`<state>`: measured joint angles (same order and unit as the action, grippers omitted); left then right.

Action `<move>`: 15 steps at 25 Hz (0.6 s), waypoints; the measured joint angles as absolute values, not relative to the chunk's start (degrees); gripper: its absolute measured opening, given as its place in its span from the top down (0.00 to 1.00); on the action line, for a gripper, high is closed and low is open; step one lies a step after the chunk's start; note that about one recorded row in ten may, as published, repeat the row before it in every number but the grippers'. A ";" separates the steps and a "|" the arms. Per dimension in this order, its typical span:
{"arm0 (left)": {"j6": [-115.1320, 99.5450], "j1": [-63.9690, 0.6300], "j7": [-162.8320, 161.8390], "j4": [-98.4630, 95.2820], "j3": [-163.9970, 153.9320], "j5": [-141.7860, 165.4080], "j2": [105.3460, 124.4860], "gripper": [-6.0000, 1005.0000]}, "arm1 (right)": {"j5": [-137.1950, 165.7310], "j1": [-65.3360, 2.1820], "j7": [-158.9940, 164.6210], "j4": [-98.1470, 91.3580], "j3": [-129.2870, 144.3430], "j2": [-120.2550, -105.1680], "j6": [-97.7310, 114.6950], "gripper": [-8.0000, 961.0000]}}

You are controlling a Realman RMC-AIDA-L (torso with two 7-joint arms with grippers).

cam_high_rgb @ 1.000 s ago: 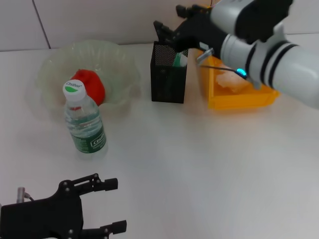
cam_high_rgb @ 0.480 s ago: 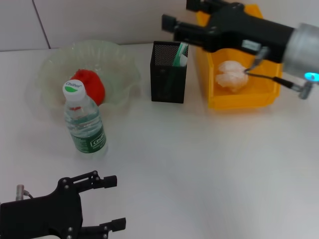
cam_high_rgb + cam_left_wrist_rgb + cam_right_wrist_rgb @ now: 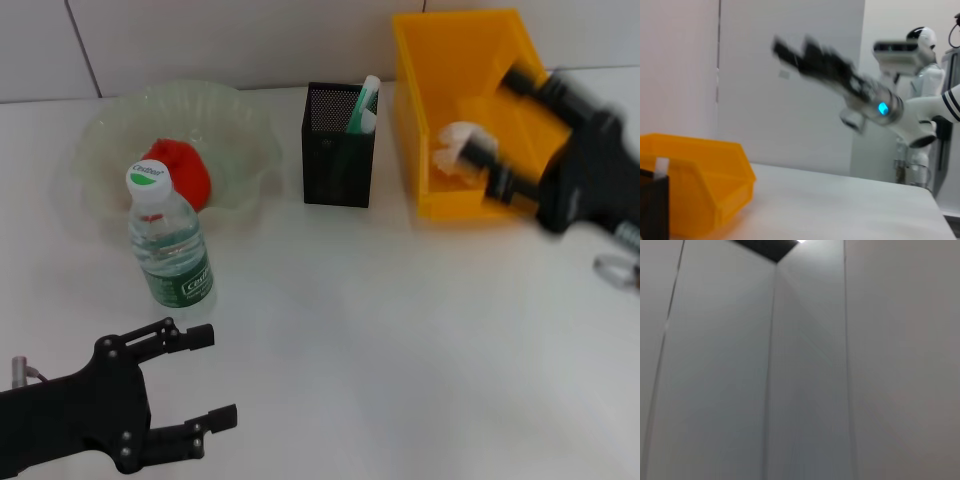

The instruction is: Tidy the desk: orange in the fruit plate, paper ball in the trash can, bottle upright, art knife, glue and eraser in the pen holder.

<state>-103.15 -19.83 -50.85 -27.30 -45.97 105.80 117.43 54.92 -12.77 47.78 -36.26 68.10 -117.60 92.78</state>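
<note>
The orange point(image 3: 180, 172) lies in the pale-green fruit plate point(image 3: 235, 125) at the back left of the desk point(image 3: 380, 320). In front of the plate the bottle point(image 3: 168, 240) stands upright. The mint-green art knife point(image 3: 364, 105) sticks out of the black pen holder point(image 3: 338, 150). The paper ball point(image 3: 456, 150) rests inside the yellow trash can point(image 3: 455, 60). My right gripper point(image 3: 503, 122), open and empty, hangs blurred over the can's right side and also shows in the left wrist view as the right gripper point(image 3: 810, 52). My left gripper point(image 3: 205, 375) stands open at the front left. Glue and eraser are out of view.
The left wrist view shows the trash can point(image 3: 700, 185) and an edge of the pen holder point(image 3: 652, 207) from the side. The right wrist view shows only bare wall. White desk surface stretches across the front and middle.
My right arm has swung from above the pen holder to the right, over the trash can's right side. My left gripper has shifted slightly left and higher in the view.
</note>
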 joint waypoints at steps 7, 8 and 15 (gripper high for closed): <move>-103.01 -20.23 -49.70 -27.14 -44.84 105.86 117.76 0.19 | 77.96 -15.76 48.40 -30.95 67.11 -116.28 98.93 0.17; -102.96 -20.26 -49.67 -27.13 -44.84 105.86 117.80 0.19 | 81.07 -16.27 49.73 -30.70 66.93 -116.23 99.43 0.17; -102.98 -20.47 -49.51 -26.96 -45.30 105.83 117.94 0.19 | 84.47 -16.96 50.07 -28.03 66.91 -116.41 98.77 0.17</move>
